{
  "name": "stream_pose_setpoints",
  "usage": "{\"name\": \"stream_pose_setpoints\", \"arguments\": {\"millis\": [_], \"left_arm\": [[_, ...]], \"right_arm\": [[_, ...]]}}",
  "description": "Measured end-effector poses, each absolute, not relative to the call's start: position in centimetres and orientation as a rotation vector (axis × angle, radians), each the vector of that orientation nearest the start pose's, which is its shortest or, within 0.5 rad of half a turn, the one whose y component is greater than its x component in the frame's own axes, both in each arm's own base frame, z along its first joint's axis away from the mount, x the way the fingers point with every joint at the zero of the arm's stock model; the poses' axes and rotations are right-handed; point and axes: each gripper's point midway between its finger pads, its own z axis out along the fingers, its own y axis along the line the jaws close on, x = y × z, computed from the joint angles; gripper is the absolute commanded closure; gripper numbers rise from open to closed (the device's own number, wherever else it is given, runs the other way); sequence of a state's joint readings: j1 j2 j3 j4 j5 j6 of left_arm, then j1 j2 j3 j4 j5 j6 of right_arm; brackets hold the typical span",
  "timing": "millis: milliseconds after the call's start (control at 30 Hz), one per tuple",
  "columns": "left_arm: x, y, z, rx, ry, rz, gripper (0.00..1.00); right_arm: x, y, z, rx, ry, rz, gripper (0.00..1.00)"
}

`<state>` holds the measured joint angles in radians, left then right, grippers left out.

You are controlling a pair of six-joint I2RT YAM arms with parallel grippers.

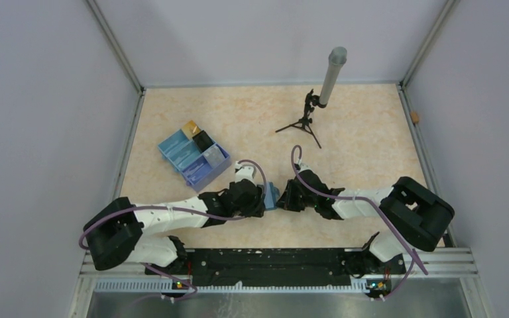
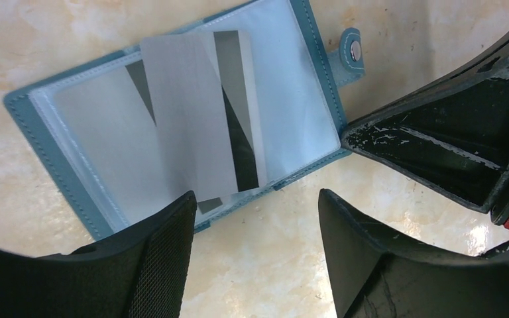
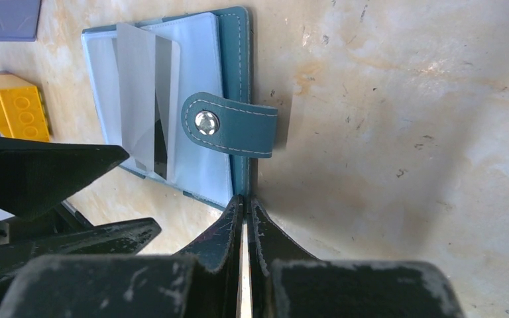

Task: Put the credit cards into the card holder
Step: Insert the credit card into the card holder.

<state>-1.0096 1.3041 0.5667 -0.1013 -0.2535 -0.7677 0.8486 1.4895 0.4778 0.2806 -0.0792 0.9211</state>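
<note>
Hovering with the left pincer (image 2: pixel 255 199) spread wide and empty, fingertips poised at the left edge of the open card holder (image 2: pixel 36 132). Bracing that holder from the right with the right pincer (image 3: pixel 244 202), shut tight on the teal rim beside the clasp (image 3: pixel 228 126). Find the holder flat on the table (image 2: pixel 265 278), near the middle, between the two pincers.

Note one silvery credit card (image 2: pixel 185 119) lying askew across the pale inner pages, tilted over the dark central stripe (image 2: pixel 242 156), one short end pointing toward the left fingertips. Cannot tell whether the other end sits under the clear sleeve or merely on top.

Judged step: seating this card.
- Square the card with the pocket first.
- Nudge by the exposed short end, not the face, and push along the pocket's length, slowly, so as to catch no corner on the sleeve mouth.
- Press the right pincer down firmly while pushing; otherwise, probably, a sliding holder on the smooth table.
- Avoid closing on card and page together.
- Ignore the yellow toy block (image 3: pixel 13 106) close by the holder, not touching it.
</note>
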Motion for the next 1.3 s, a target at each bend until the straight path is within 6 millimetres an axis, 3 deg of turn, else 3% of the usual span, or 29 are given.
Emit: {"name": "stream_pose_setpoints", "arguments": {"millis": [367,1033,1300], "left_arm": [[19.6,-23.5,4.7,0.1,2.436,-0.449,0.29],[18.8,-24.7,4.1,0.083,2.495,-0.539,0.29],[19.1,-24.1,5.8,0.059,2.445,-0.543,0.28]], "right_arm": [[19.3,29.2,1.8,0.043,2.51,0.938,1.0],[19.3,29.4,1.8,0.038,2.509,0.949,1.0],[19.3,29.4,1.7,0.038,2.51,0.951,1.0]]}}
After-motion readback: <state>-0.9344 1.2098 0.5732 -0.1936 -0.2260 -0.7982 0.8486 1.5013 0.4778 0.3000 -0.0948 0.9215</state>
